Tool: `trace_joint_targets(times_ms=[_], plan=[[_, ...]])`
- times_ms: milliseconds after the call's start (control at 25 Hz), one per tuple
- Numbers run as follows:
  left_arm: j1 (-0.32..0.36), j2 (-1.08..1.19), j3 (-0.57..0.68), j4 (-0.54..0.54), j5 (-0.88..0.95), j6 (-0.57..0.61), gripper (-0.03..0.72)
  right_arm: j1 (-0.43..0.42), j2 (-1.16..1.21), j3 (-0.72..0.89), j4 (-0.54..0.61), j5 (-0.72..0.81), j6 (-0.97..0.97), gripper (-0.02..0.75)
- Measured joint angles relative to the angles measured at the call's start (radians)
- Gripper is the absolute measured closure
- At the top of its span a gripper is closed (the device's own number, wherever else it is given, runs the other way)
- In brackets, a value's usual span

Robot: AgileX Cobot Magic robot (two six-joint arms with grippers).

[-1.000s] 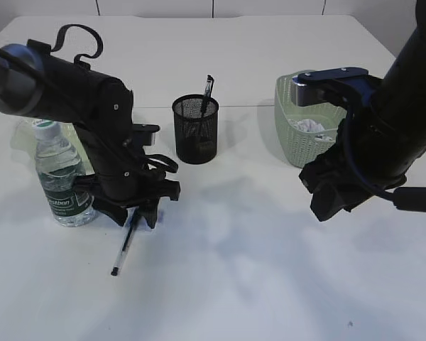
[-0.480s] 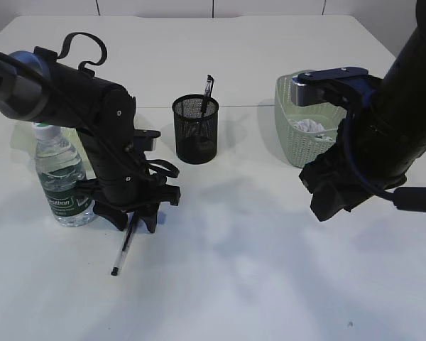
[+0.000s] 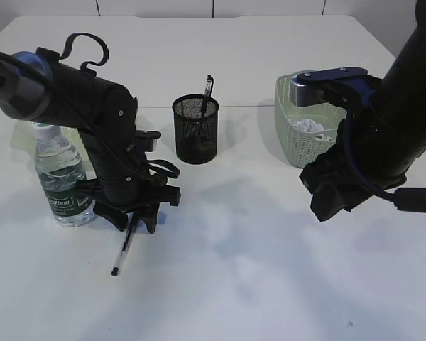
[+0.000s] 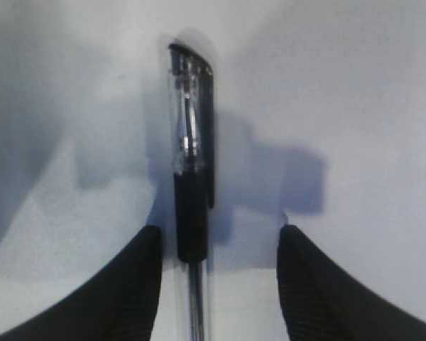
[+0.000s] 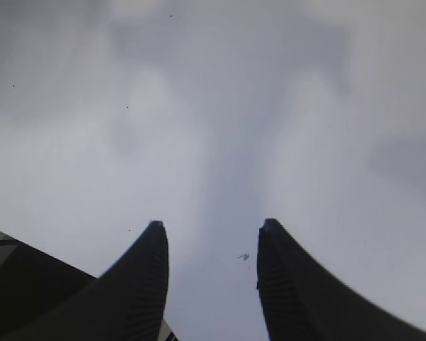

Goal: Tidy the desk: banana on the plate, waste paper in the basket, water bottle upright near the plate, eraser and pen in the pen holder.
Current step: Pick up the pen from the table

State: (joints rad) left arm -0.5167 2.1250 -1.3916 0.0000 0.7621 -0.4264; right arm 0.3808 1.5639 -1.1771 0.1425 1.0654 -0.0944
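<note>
White worktop (image 3: 270,284) mostly tidy: bottle (image 3: 60,177) upright, paper (image 3: 309,126) in basket (image 3: 287,135), one pen in holder (image 3: 195,131). I hold my left tool (image 4: 213,284) open astride the last pen (image 4: 192,206); right tool (image 5: 209,277) open, empty.

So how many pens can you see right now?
2. One pen lies on the table between the left hand's open fingers; another stands in the holder. More may be hidden inside.

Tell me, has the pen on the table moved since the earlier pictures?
No. The pen lies at the same spot and angle beside the water bottle, between the open fingers of the left hand.
</note>
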Motion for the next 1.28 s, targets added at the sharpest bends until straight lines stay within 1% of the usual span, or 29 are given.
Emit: trace_joint_targets(times_ms=[80, 160, 400, 600, 760, 1280], plan=[[0.0, 0.001, 0.0, 0.0, 0.002, 0.0, 0.324, 0.0, 0.0, 0.0, 0.0, 0.0, 0.0, 0.42], [0.0, 0.001, 0.0, 0.008, 0.011, 0.0, 0.353, 0.0, 0.0, 0.0, 0.0, 0.0, -0.002, 0.42], [0.0, 0.001, 0.0, 0.028, 0.035, 0.0, 0.523, 0.0, 0.0, 0.0, 0.0, 0.0, -0.004, 0.419], [0.0, 0.001, 0.0, 0.028, 0.039, 0.0, 0.624, 0.0, 0.0, 0.0, 0.0, 0.0, -0.003, 0.419], [0.0, 0.001, 0.0, 0.029, 0.041, 0.0, 0.649, 0.0, 0.0, 0.0, 0.0, 0.0, -0.003, 0.419], [0.0, -0.002, 0.0, 0.023, 0.046, 0.0, 0.651, 0.0, 0.0, 0.0, 0.0, 0.0, -0.003, 0.419]])
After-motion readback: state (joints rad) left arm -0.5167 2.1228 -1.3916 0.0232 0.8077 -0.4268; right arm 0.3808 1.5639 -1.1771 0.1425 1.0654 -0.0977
